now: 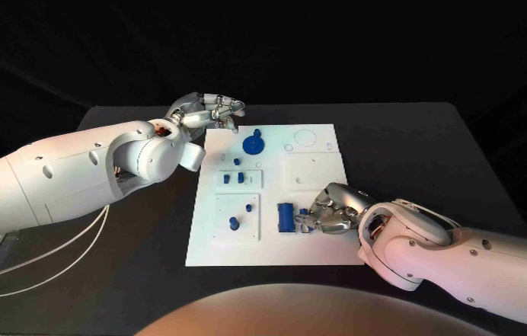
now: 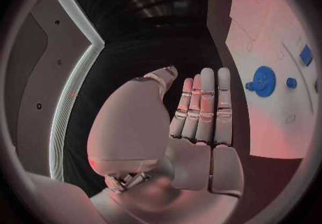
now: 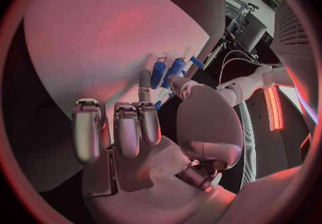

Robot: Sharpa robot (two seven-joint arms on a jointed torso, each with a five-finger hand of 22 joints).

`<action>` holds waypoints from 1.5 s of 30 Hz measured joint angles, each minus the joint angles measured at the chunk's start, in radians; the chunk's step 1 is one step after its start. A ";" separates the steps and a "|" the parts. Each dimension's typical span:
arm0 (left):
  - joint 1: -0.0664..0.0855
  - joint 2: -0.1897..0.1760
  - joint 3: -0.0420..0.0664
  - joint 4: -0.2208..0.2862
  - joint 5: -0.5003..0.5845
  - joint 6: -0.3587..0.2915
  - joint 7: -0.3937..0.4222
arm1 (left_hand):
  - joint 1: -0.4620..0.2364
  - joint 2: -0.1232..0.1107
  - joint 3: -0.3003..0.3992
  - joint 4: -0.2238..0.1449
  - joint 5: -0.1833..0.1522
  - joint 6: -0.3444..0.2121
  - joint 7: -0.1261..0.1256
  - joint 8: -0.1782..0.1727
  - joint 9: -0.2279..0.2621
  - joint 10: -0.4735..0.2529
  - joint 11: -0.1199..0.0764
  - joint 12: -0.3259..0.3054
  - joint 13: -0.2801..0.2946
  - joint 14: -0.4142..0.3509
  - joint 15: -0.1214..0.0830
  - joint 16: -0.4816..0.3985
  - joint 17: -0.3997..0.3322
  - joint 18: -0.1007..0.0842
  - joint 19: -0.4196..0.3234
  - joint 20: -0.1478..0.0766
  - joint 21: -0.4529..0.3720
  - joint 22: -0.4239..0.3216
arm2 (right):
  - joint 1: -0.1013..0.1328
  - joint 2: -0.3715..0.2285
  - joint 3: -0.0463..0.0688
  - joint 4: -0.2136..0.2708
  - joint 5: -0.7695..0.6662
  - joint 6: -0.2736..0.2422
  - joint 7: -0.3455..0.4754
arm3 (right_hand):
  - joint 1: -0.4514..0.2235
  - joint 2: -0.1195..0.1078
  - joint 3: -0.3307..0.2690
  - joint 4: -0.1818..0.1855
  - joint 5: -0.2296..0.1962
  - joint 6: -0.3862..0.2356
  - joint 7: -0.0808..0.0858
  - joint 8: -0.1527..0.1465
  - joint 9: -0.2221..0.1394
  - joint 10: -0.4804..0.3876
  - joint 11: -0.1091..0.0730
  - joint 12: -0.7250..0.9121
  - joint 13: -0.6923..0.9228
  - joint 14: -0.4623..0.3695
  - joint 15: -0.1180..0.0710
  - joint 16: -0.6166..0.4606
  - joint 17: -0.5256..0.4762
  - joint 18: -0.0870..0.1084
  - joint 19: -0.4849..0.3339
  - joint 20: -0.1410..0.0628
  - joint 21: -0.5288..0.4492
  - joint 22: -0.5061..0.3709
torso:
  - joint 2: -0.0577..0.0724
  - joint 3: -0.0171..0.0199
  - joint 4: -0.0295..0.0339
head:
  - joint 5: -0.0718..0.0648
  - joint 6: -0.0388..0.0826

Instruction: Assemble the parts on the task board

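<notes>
The board [image 1: 225,248] serves as the landmark: a white plate lying flat in the middle of the black table [image 1: 439,145].

Nearest the robot, the right hand [image 1: 333,212] rests over the board's near right part. Its fingers curl toward a dark blue cylinder [image 1: 285,216] lying on the board just beside them; whether they actually grip it cannot be told. In the right wrist view the same hand [image 3: 134,127] has its fingers pointing at two blue cylindrical parts [image 3: 166,72] lying side by side on the board [image 3: 107,47], close to the fingertips.

Left of the cylinder, small blue pegs [image 1: 234,221] sit in the board's near left panel. Further back, more pegs [image 1: 234,177] stand in the middle left panel.

Toward the far end lies a blue gear [image 1: 253,144].

Beyond the board's far left corner hovers the left hand [image 1: 206,110], fingers together and straight, holding nothing; the gear [image 2: 264,79] lies well apart from it [image 2: 201,111].
</notes>
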 measured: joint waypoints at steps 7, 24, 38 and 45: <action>0.000 -0.001 0.000 0.000 0.000 0.001 -0.001 | 0.000 0.000 0.000 0.000 0.000 0.000 0.000 0.000 0.000 0.000 0.000 0.000 0.000 0.000 0.000 0.000 0.001 0.000 0.000 0.000 0.000 -0.001 | 0.000 -0.008 0.000 0.009 0.004 0.004 0.004 | 0.010 0.010 -0.055 0.015 0.014 0.001 0.000 0.000 0.002 0.000 0.000 0.000 0.000 0.000 0.000 0.000 0.000 0.000 0.000 0.000 0.000 0.000 | 0.000 0.0003 -0.0005 | 0.000 0.000; 0.000 0.002 0.000 -0.008 0.000 0.003 -0.002 | -0.004 0.004 0.000 0.000 0.000 0.000 0.000 0.000 0.000 0.000 0.000 0.000 -0.001 0.000 0.000 0.000 0.001 0.000 0.000 0.000 0.000 -0.001 | 0.000 -0.040 0.000 0.038 0.005 0.007 0.013 | 0.027 0.037 -0.068 0.014 0.020 0.006 -0.006 0.000 0.003 -0.004 -0.003 0.013 0.000 0.000 0.000 0.000 0.000 0.000 0.000 0.000 0.000 0.000 | -0.003 0.0003 -0.0014 | -0.001 0.000; 0.000 0.003 -0.001 -0.008 0.000 0.003 -0.003 | -0.004 0.004 0.000 0.000 0.000 0.000 0.000 0.000 0.000 0.000 0.000 0.000 -0.001 0.000 0.000 0.000 0.001 0.000 0.000 0.000 0.000 -0.001 | -0.001 -0.043 0.000 0.021 0.003 0.030 0.029 | 0.223 0.001 0.001 -0.069 -0.007 0.010 -0.010 -0.007 0.000 -0.003 -0.010 0.013 0.000 0.004 -0.004 0.000 0.000 0.000 0.000 0.000 0.000 0.000 | -0.001 0.0005 -0.0004 | -0.002 0.000; 0.000 0.003 -0.001 -0.007 0.000 0.004 -0.003 | -0.004 0.004 0.000 0.000 0.000 0.000 0.000 0.000 0.000 0.000 0.000 0.000 -0.001 0.000 0.000 0.000 0.001 0.000 0.000 0.000 0.000 -0.001 | -0.001 -0.023 0.001 0.001 -0.001 0.030 0.033 | 0.224 -0.001 0.003 -0.070 -0.008 0.010 -0.010 -0.009 0.000 -0.003 -0.011 0.013 0.000 0.004 -0.004 0.000 0.000 0.000 0.000 0.000 0.000 -0.001 | -0.001 0.0005 0.0004 | -0.001 0.000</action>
